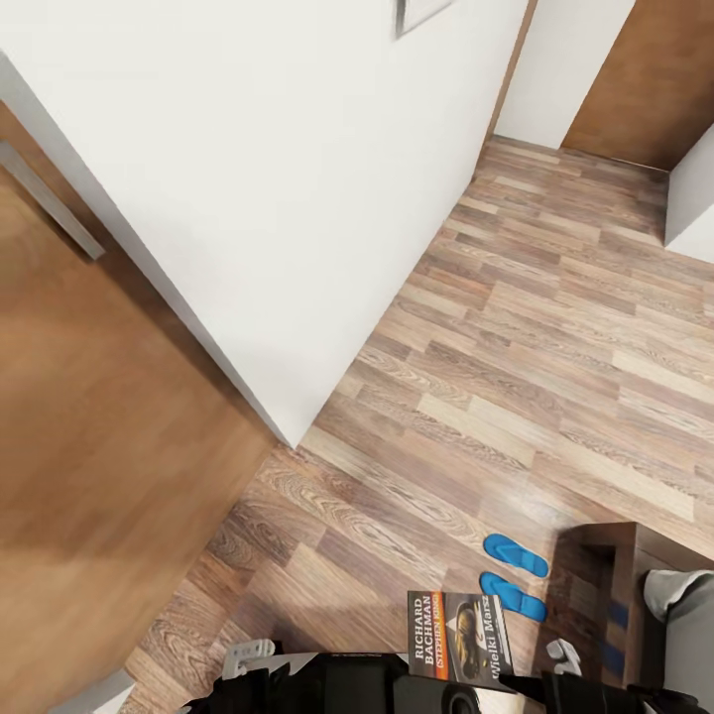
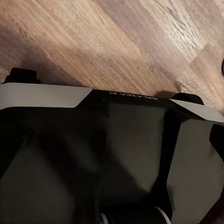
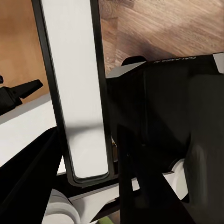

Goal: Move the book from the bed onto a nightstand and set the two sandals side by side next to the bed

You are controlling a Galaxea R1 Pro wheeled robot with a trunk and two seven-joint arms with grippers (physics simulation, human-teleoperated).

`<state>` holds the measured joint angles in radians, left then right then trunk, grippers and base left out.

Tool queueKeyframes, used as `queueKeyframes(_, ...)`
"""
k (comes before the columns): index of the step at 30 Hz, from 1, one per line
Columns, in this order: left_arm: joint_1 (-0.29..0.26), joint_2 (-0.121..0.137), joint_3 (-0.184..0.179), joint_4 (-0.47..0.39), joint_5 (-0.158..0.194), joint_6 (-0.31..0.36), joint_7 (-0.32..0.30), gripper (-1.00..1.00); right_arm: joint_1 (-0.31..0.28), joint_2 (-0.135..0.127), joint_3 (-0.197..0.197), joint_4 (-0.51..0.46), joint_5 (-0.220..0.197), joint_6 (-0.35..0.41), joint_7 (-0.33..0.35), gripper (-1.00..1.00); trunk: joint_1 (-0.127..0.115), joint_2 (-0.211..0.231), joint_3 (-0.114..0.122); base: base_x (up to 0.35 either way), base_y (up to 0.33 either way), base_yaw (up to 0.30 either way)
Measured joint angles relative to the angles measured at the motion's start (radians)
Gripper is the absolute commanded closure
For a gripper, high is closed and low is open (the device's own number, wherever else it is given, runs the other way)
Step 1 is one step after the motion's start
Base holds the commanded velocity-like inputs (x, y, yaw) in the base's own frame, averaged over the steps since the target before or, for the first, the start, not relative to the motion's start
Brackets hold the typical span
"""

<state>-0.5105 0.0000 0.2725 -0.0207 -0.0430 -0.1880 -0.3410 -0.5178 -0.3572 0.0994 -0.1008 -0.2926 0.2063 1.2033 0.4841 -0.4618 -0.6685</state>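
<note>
The book [image 1: 456, 647], with its dark cover and orange band, hangs upright above the floor just in front of my body. In the right wrist view its pale edge [image 3: 74, 93] runs out from my right gripper [image 3: 88, 186], which is shut on it. The two blue sandals [image 1: 516, 555] [image 1: 513, 596] lie side by side on the wood floor, close to the dark frame of the bed [image 1: 620, 575], whose pale mattress corner [image 1: 686, 605] shows beyond. Only slivers of my left gripper [image 2: 133, 218] show, above my black body and the floor. The nightstand is out of view.
A white wall [image 1: 268, 198] juts out ahead, its corner about mid-view. A brown wooden door [image 1: 89, 416] stands at the left. Wood-plank floor [image 1: 555, 327] runs forward on the right toward another brown door [image 1: 654, 79].
</note>
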Motion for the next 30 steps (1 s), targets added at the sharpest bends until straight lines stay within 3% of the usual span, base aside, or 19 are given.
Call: queueKeyframes(30,0.000,-0.002,0.000,0.000,0.001,0.000,0.000,-1.00,0.000,-0.001,0.000,0.002,-0.005,0.000,0.000,1.00,0.000,0.000,0.043,0.000,0.000,0.000)
